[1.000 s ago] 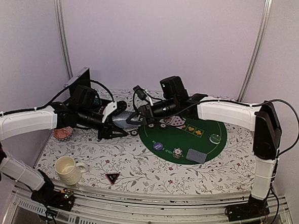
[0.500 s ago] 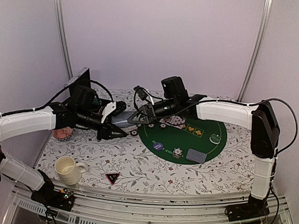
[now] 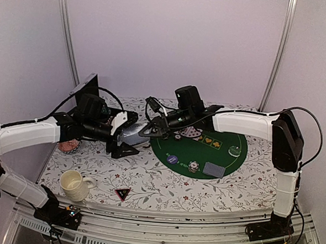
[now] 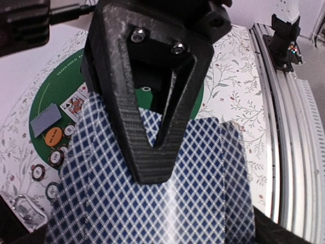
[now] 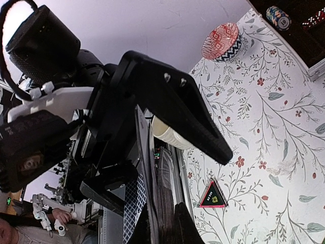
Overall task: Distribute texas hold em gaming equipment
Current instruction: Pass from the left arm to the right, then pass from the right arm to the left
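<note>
Playing cards [image 4: 152,203] — faces hidden — tight in the clenched right hand [image 3: 143,133], between fingers of the released left hand [image 3: 127,134]

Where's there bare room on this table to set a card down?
Bare floral tablecloth lies along the near edge, between the black triangular marker and the round green felt mat. Crowded: the mat's far-left rim, where left fingers and right fingers meet at the blue-checked cards.

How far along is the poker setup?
Partly done: face-up cards, dark-and-white poker chips and a small card pile already lie on the round green felt mat. In hand: the right hand pinches blue-checked playing cards, the left hand open around them. Remaining, probably: dealing those, and the black triangular marker lying off the mat near the cream mug.
</note>
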`<state>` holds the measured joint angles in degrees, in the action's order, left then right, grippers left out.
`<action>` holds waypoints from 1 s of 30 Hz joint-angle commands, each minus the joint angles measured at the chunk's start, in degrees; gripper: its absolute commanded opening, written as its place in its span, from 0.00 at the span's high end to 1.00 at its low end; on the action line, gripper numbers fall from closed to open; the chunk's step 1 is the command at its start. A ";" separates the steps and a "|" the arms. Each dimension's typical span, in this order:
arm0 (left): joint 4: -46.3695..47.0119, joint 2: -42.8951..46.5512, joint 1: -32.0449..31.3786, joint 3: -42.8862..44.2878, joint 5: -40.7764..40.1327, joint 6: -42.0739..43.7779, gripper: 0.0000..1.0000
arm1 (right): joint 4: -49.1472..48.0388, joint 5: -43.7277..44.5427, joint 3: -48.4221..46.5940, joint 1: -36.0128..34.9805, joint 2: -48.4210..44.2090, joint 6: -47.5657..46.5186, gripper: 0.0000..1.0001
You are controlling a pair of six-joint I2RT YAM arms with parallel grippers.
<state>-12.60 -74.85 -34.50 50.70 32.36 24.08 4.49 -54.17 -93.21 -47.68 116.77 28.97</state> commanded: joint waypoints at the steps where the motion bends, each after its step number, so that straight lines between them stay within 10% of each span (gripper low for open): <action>1: 0.97 3.17 -0.04 -0.12 -3.80 3.86 0.02 | 1.99 -2.10 1.01 -1.47 0.18 -0.25 0.99; 18: -2.00 1.64 -0.05 0.67 0.15 4.49 0.02 | 6.14 -1.01 -1.32 -3.04 -0.58 -4.77 0.99; 30: -2.38 0.49 -0.13 1.42 4.20 4.13 0.26 | 7.20 -0.42 -3.16 -3.89 -0.13 -5.48 0.99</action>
<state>-16.86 -73.97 -34.61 50.11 35.57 28.27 10.07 -51.99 -94.61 -49.45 116.77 24.58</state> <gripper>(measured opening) 0.743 0.087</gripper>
